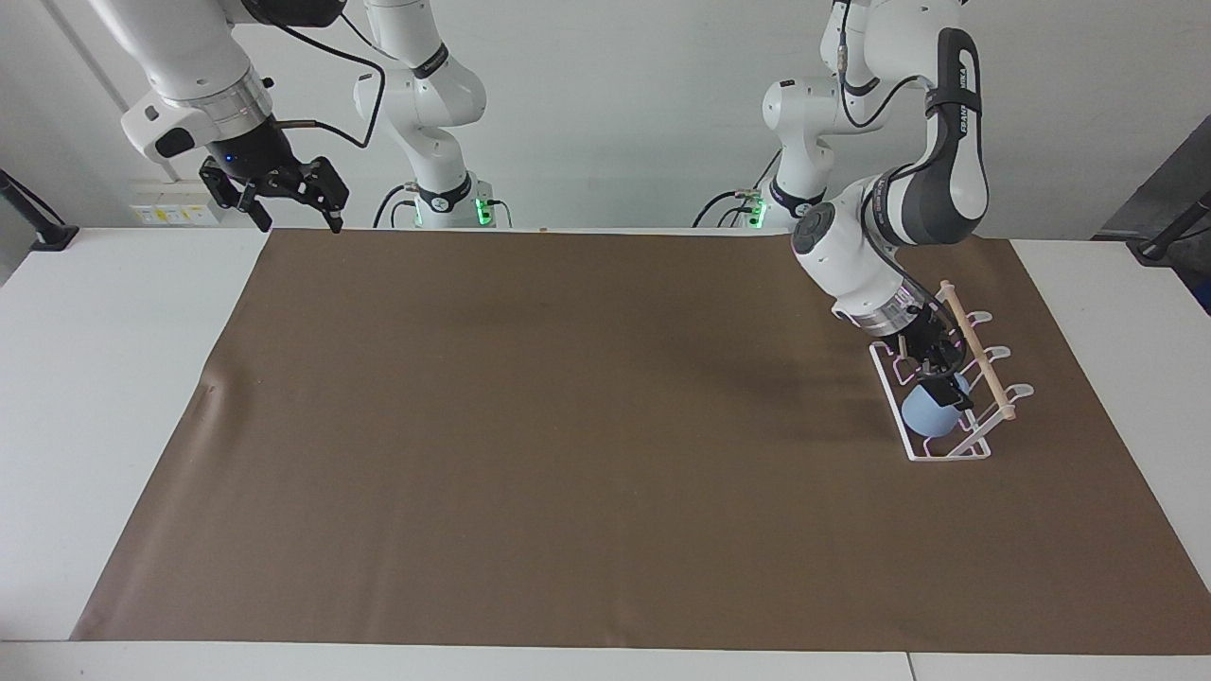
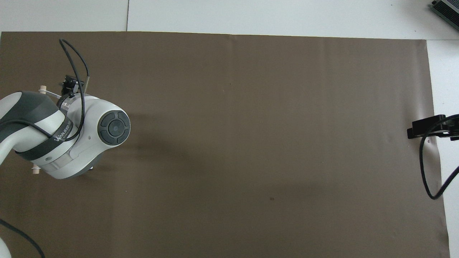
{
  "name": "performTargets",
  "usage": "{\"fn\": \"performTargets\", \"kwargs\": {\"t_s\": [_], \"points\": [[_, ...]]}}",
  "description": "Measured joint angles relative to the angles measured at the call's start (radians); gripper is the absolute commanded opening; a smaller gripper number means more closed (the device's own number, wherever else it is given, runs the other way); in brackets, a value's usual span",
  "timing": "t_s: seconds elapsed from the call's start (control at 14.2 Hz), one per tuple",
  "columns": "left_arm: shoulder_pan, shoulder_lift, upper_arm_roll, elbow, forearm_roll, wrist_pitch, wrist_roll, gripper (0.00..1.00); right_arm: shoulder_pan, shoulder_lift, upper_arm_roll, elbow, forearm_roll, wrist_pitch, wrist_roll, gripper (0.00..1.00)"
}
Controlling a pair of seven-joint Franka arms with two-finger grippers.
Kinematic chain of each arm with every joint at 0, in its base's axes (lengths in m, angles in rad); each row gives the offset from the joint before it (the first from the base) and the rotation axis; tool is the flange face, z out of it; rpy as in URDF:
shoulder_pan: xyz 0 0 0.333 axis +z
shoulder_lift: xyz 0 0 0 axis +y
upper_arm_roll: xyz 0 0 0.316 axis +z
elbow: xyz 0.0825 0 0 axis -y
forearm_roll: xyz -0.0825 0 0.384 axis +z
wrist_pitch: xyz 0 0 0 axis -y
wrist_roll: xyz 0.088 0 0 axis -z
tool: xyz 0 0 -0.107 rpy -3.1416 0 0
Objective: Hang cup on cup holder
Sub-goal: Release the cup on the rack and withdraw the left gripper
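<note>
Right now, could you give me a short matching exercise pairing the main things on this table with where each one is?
Things:
1. cup
2. cup holder
3. left gripper
4. right gripper

Places:
A. raised over the right arm's end of the brown mat
B. on the cup holder's prongs
C. just above the cup
D. standing on the mat at the left arm's end

Pairs: 1-B, 2-D, 3-C, 4-A

Light-blue cup (image 1: pixel 928 415); white cup holder (image 1: pixel 910 437) (wooden dowel, seemingly pale); brown mat (image 1: pixel 568 426).
</note>
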Motion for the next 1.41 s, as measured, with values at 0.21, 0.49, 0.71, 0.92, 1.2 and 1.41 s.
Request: {"fn": "performTargets", "kwargs": {"t_s": [0.21,0.49,0.71,0.92,1.2,1.41], "points": [[0.0,-0.013,-0.006,0.048,-0.035,-0.033,0.001,1.0,0.0,0.0,0.0,-0.001,0.0,0.0,0.0,1.0],[0.001,-0.03,-0.006,0.155,-0.323,-0.102,0.003,1.0,0.0,0.0,0.0,-0.001,0.0,0.0,0.0,1.0],[0.004,-0.047,0.005,0.223,-0.514,-0.149,-0.004,1.0,0.0,-0.001,0.0,-0.002,0.0,0.0,0.0,1.0],[0.004,-0.077,0.006,0.275,-0.642,-0.22,-0.089,1.0,0.0,-0.001,0.0,-0.002,0.0,0.0,0.0,1.0],[0.004,-0.134,0.005,0.284,-0.778,-0.279,-0.221,1.0,0.0,-0.001,0.0,-0.004,0.0,0.0,0.0,1.0],[0.004,-0.159,0.008,0.291,-0.852,-0.314,-0.335,1.0,0.0,-0.002,0.0,-0.004,0.0,0.0,0.0,1.0]]}}
